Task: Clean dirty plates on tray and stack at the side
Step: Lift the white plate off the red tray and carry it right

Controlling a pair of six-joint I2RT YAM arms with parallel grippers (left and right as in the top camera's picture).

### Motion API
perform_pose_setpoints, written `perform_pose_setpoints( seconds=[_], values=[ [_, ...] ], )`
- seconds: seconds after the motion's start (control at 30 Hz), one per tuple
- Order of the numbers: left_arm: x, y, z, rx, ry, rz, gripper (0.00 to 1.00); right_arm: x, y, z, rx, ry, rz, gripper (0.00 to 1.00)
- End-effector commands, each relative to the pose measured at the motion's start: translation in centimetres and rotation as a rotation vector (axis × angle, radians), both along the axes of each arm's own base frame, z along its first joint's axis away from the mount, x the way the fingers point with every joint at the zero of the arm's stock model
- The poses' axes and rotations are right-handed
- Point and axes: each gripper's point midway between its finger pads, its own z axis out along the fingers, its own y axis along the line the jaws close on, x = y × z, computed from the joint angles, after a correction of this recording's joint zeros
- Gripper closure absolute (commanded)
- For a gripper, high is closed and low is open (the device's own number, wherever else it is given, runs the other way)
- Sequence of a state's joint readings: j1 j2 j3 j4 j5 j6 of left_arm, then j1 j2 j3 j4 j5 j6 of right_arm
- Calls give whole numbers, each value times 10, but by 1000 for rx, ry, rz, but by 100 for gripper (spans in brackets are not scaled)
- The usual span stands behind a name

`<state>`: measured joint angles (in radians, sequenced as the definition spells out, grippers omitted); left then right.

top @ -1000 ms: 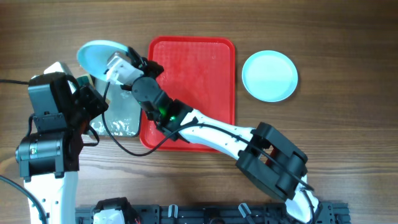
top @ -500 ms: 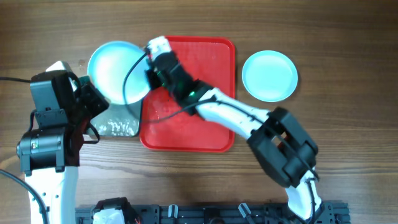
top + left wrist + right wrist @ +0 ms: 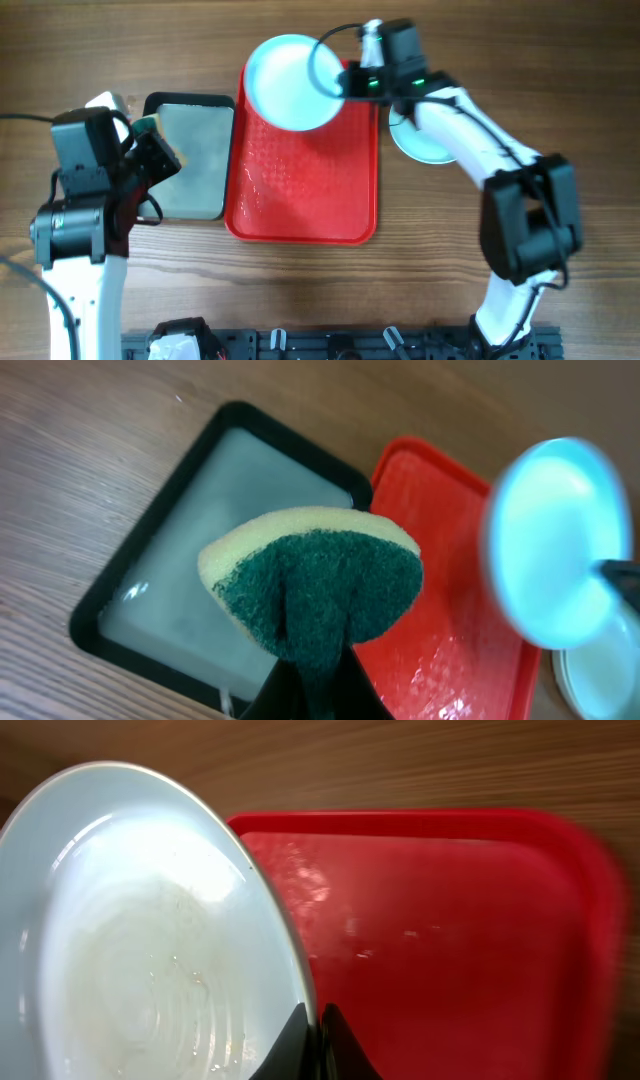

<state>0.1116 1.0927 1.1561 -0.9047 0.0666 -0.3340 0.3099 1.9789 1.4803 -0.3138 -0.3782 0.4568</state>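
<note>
A pale teal plate (image 3: 290,82) hangs tilted over the far left corner of the red tray (image 3: 300,190), and my right gripper (image 3: 345,80) is shut on its rim. In the right wrist view the plate (image 3: 150,940) looks wet and marked with specks and faint smears, with my right gripper (image 3: 310,1020) pinching its edge above the tray (image 3: 450,940). A second plate (image 3: 432,140) lies on the table right of the tray, partly under the right arm. My left gripper (image 3: 315,680) is shut on a yellow sponge with a green scouring face (image 3: 320,580), held over the grey tray.
A black-rimmed grey tray (image 3: 190,155) holding a film of water sits left of the red tray, under the left gripper. The red tray's floor is wet and shiny. Bare wooden table lies all round.
My right arm has swung the plate from over the grey tray on the left, rightward to above the red tray's far edge. The left arm with the sponge has barely moved.
</note>
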Motion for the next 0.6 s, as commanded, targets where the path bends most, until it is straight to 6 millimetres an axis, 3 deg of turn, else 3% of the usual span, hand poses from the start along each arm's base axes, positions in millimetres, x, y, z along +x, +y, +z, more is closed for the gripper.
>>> perform_pose_setpoints(
  seconds=[0.0, 0.13, 0.17, 0.3, 0.57],
  values=[
    [11, -11, -15, -35, 48, -79, 96, 4, -44, 35, 46, -8, -50, 95],
    [22, -11, -41, -19, 127, -121, 96, 4, -94, 28, -5, 26, -106, 95],
    [28, -10, -53, -16, 158, -132, 96, 2, -117, 20, -23, 62, -141, 95],
    [45, -8, -80, -1, 209, -165, 96, -6, -163, 5, -80, 146, -251, 96],
    [62, -6, -152, 32, 366, -276, 96, -36, -233, -22, -313, 280, -391, 96]
  ],
)
